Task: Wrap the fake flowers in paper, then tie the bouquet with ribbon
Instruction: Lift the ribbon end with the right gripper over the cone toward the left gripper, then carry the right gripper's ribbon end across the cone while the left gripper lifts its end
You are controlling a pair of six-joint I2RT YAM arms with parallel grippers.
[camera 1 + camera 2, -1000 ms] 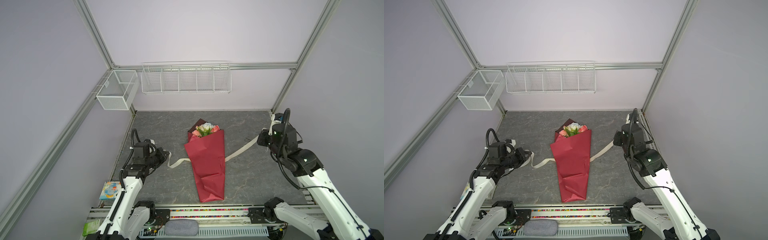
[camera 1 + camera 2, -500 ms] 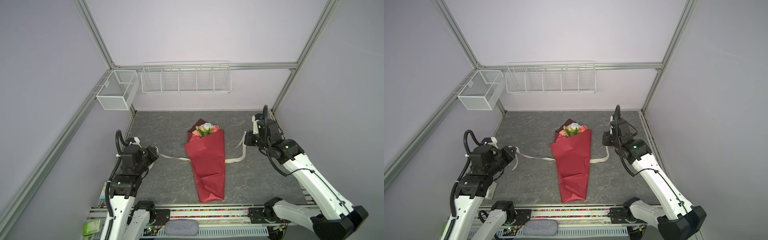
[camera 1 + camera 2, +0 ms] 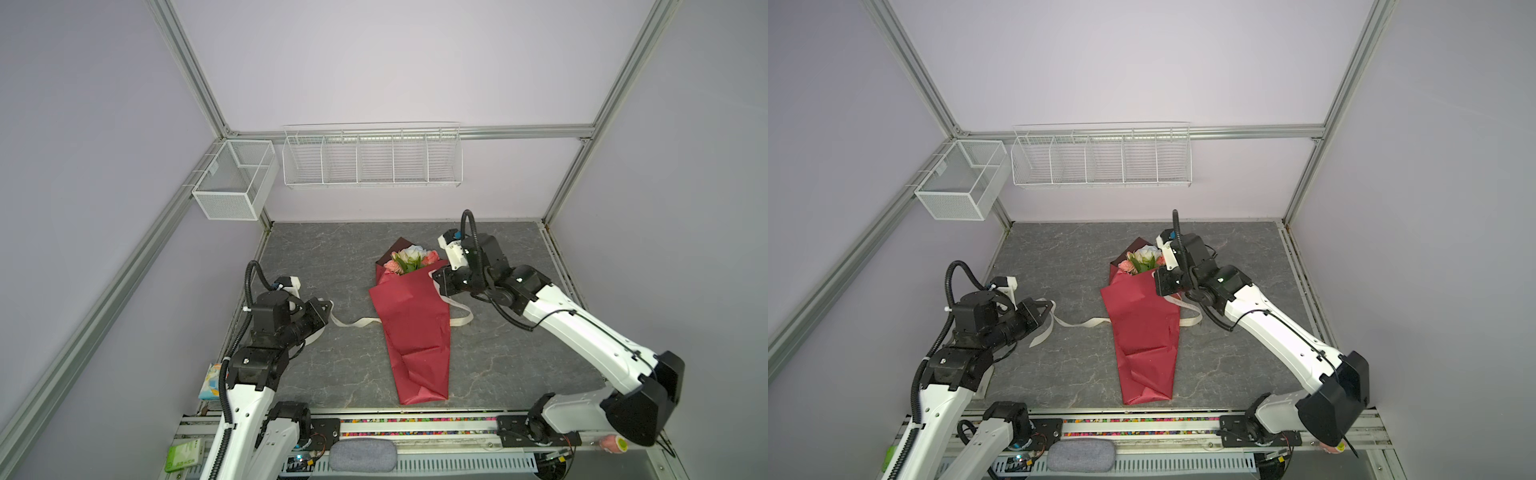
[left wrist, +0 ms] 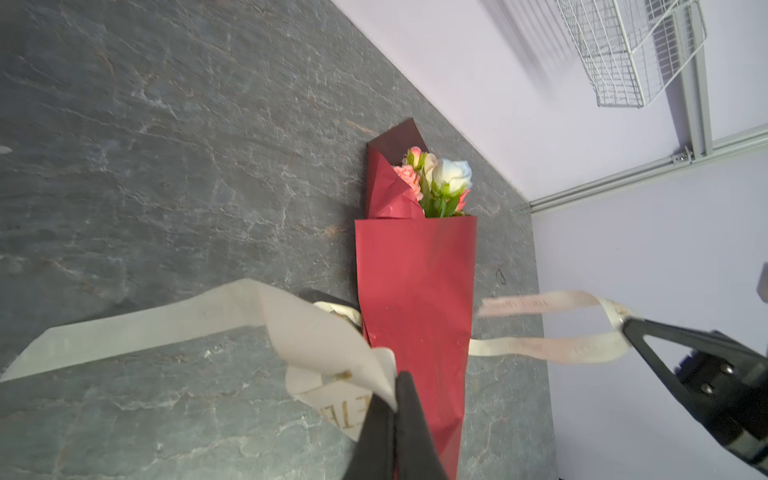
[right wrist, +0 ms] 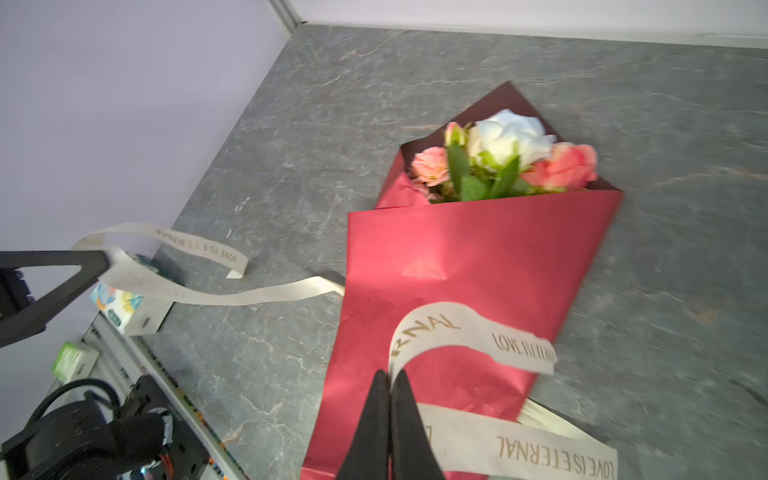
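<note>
Starting at the left of the grey table (image 3: 332, 257), the left gripper (image 3: 329, 305) has its 2 black fingers pressed together on 1 end of a cream ribbon (image 3: 357, 322), pinching it just above the surface, with the short tail curling back beside the fingers. From there the ribbon runs low across the table and slips under the bouquet (image 3: 411, 316), which lies in the middle of the table wrapped in red paper, flowers toward the back, narrow foot toward the front. On the bouquet's right the ribbon, printed in gold letters, loops up to the right gripper (image 5: 388, 376), whose 2 fingers are closed tight on it over the paper's right edge, near the flowers
</note>
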